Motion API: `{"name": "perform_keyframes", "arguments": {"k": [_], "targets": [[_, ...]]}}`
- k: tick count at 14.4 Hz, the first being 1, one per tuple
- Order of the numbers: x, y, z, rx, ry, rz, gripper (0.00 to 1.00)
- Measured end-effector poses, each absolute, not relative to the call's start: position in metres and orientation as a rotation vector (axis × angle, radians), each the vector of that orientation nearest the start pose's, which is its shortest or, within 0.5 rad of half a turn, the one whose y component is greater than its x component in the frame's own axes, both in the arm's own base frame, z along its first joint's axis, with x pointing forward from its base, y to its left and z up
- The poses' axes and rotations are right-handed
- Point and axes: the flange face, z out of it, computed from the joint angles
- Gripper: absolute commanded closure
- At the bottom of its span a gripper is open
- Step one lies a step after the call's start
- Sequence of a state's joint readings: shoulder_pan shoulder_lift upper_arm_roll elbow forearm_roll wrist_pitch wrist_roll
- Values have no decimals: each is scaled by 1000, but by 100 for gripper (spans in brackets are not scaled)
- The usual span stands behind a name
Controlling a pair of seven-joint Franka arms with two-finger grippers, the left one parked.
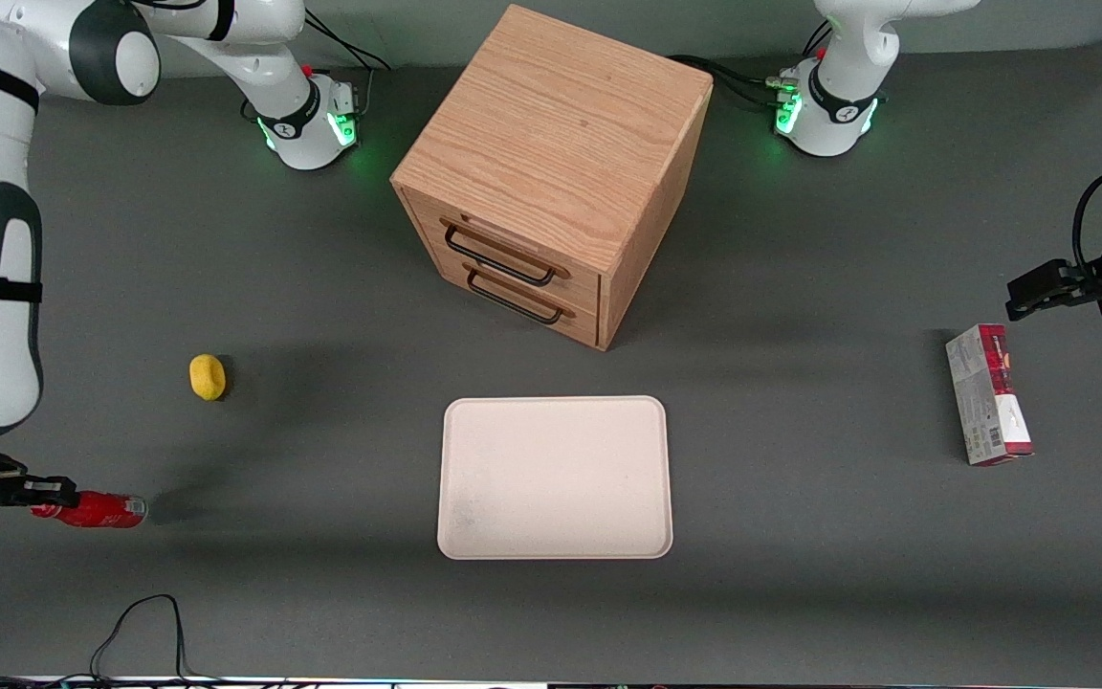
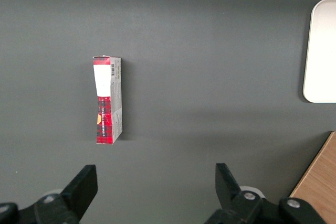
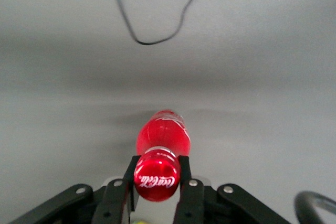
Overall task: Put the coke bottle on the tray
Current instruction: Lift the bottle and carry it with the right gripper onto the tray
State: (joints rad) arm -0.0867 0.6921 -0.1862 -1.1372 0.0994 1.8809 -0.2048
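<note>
A: Right wrist view: the gripper [image 3: 157, 174] is clamped on the bottle [image 3: 163, 135] at the cap end, one finger [image 3: 185, 174] on each side.

B: Where is the bottle?

A: At the working arm's end of the table, held clear of the surface. The lemon [image 1: 208, 376] sits at about its one o'clock in the front view, the tray [image 1: 556, 545] near three o'clock, well apart.

B: How will it handle?

A: Probably light, rigid, glossy and round, so it may swivel or slip. A grip on the body, nearer the middle, would likely hold steadier than the cap.
</note>
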Motion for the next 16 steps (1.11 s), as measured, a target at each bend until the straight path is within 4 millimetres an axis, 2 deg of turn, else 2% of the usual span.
{"name": "perform_keyframes", "arguments": {"k": [3,4,6,10,11,13,16], "targets": [[719,-100,502,-3151,221,-18,100],[715,-74,523,-3149,265,-5,100],[711,-6,545,-3140,384,-24,100],[699,165,543,-3096,593,-110,100],[695,201,541,-3067,618,-138,100],[690,253,534,-2994,659,-194,100],[689,303,506,-2930,681,-222,100]]}}
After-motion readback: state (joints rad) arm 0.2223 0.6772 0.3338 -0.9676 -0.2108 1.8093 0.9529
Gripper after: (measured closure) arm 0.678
